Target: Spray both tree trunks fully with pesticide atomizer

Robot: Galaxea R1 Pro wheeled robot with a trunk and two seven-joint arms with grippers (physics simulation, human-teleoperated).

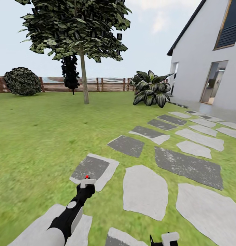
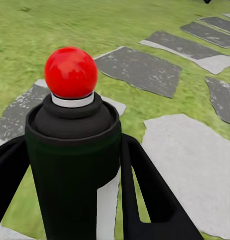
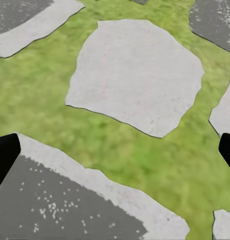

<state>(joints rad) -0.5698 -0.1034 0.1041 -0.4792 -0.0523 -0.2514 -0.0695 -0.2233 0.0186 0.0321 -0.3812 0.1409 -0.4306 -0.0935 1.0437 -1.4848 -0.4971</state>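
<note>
Head view: the robot's black left arm reaches out over the green lawn of the garden, its left gripper carrying a dark, near-black cylindrical pesticide atomizer topped by a small red ball, held above a two-tone grey stepping stone. Beyond that stone, 1 tall tree with a blocky green crown stands on a straight, thin grey-brown trunk. Behind the trunk runs a brown slatted wooden fence, with a round dark shrub at the fence's left end. To the right of the trunk sits a broad-leaved striped plant, and past it a white house with an open doorway. The white-tipped right gripper pokes in at the frame's lower edge, near the path of stones.

Left wrist view: 2 black fingers are clamped against the sides of the atomizer; its red ball sits on a white collar. No label or writing is legible on the bottle.

Right wrist view: black fingertips stand wide apart over grass and a pale grey stone, grasping nothing.
</note>
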